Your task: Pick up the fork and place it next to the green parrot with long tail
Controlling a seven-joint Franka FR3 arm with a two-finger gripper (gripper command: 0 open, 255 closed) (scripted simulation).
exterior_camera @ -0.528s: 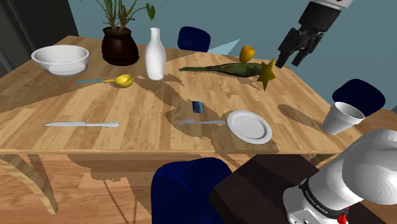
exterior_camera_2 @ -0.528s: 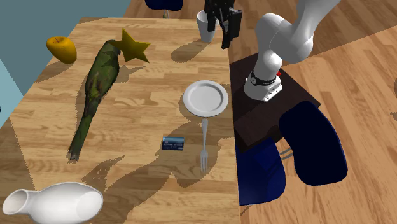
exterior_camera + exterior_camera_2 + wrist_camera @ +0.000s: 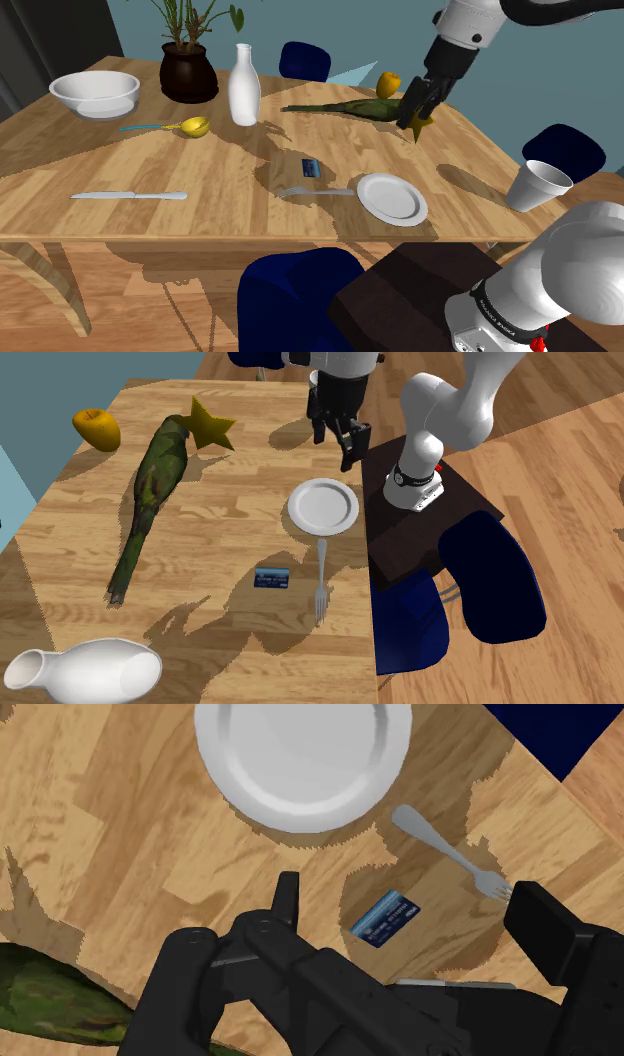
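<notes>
A white plate sits near a blue card on the wooden table.

One fork, one plate, one card, one parrot, one star, one yellow fruit, one bowl, one vase, one knife, one spoon, one cup, one potted plant, three blue chairs.

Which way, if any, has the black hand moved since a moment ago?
Yes: in the shoulder view the hand came down and left, now overlapping the yellow star.
</notes>
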